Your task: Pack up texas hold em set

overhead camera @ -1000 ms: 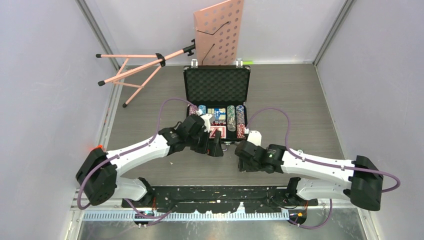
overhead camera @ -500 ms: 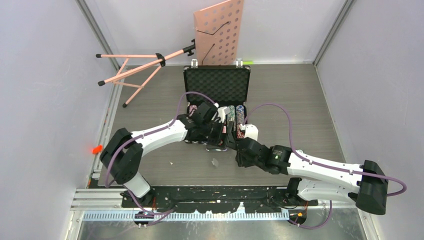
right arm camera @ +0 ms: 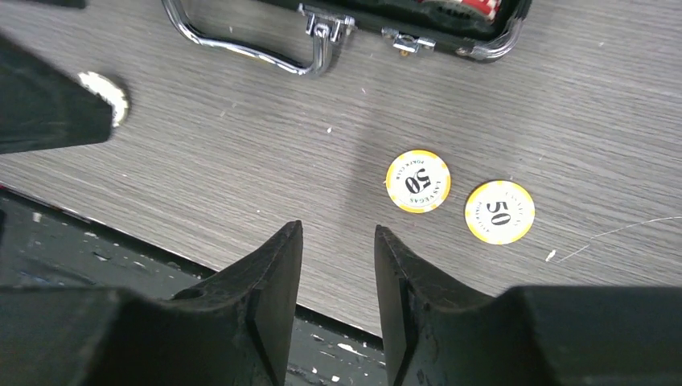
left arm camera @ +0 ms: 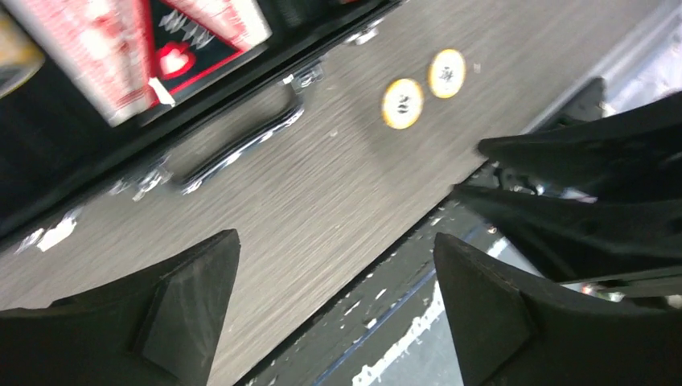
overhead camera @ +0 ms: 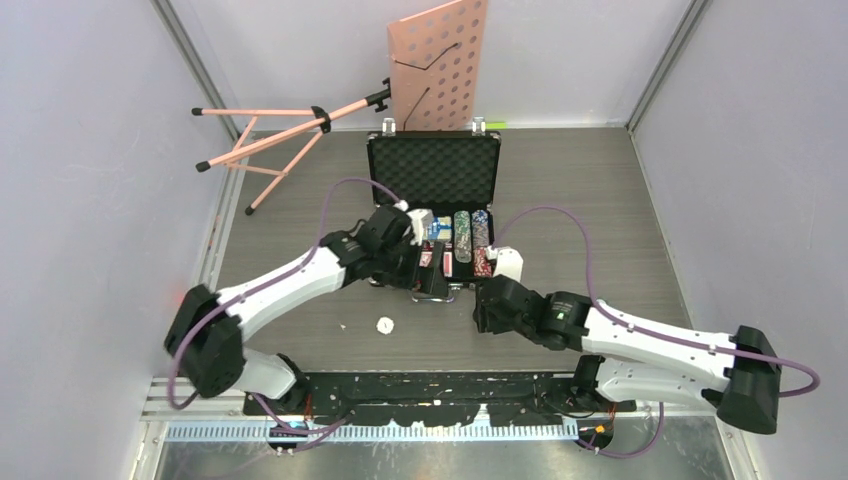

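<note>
So the black briefcase sits open mid-table, its foam lid swung toward the back wall and rows of chips in the base. The left gripper hovers by the case's near edge, fingers spread wide with nothing between them. The right gripper is just beside it near the silver handle, with only a narrow gap and also empty. A yellow 50 chip and a second yellow chip lie side by side on the wood. A paler chip lies further left.
</note>
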